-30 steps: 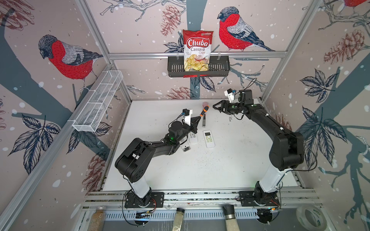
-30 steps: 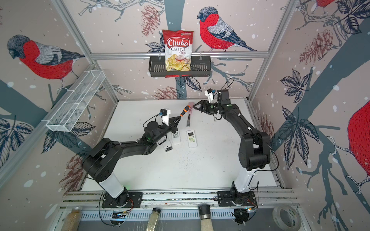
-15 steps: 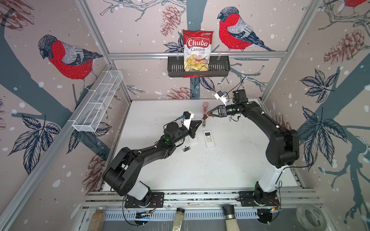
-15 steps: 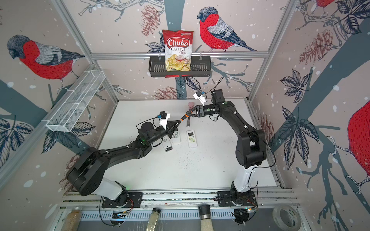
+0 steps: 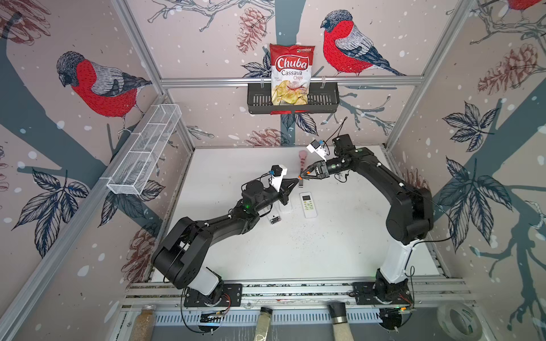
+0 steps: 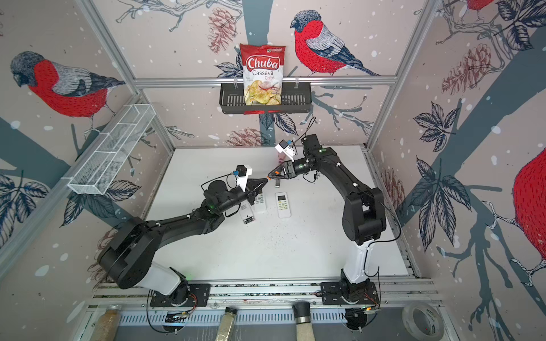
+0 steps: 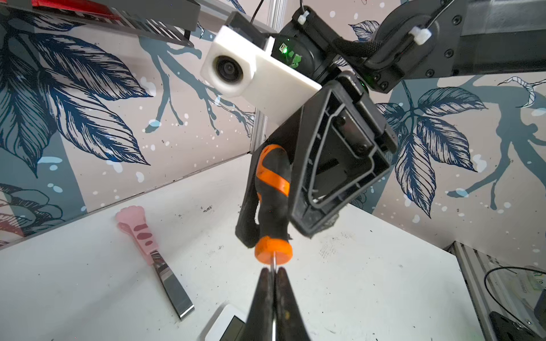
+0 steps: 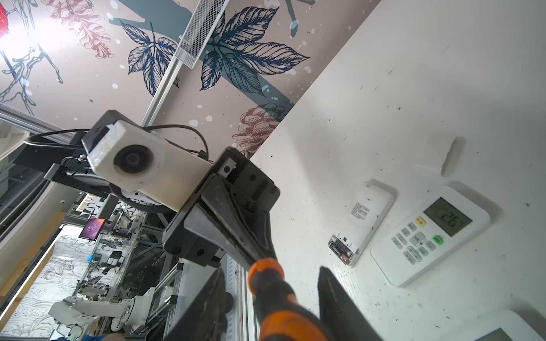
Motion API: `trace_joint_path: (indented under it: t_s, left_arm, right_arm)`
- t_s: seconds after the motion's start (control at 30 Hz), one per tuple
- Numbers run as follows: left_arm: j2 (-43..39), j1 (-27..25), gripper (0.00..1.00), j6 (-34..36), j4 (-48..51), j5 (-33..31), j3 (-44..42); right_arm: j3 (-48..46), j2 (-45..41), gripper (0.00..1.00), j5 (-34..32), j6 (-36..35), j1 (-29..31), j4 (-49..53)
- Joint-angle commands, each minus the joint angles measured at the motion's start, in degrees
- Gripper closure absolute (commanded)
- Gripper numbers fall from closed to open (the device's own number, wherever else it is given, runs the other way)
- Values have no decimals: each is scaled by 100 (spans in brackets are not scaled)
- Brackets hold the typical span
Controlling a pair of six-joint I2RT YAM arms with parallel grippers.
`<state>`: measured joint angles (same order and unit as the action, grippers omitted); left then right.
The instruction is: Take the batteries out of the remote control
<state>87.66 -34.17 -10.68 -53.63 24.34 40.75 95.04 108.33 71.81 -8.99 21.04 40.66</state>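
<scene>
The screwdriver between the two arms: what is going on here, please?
A handover in mid-air, it seems. The left gripper is shut on the thin metal shaft of the screwdriver, and the right gripper has its jaws on both sides of the handle, not yet clamped. On the table, the batteries lie in the open compartment of the face-down remote.

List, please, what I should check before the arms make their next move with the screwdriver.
1. The left end effector is shut on the shaft of the screwdriver: ok.
2. The right end effector straddles the orange-and-black handle: ok.
3. The right end effector is clamped on the handle: not ok; the right wrist view shows gaps on both sides.
4. The face-down remote has its bay open, with the batteries showing: ok.
5. Condition of the screwdriver's tip: cannot tell; it is hidden.
</scene>
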Motion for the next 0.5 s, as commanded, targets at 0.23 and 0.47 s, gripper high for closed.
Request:
trace_joint_path:
  t_s: [0.23, 0.47]
  left_arm:
    - [84, -2, 100, -170, -554, 80, -13]
    - [85, -2, 100, -184, -625, 76, -94]
  right_arm:
    - [-53, -25, 52, -84, 300, 208, -373]
    - [-113, -23, 65, -103, 642, 234, -761]
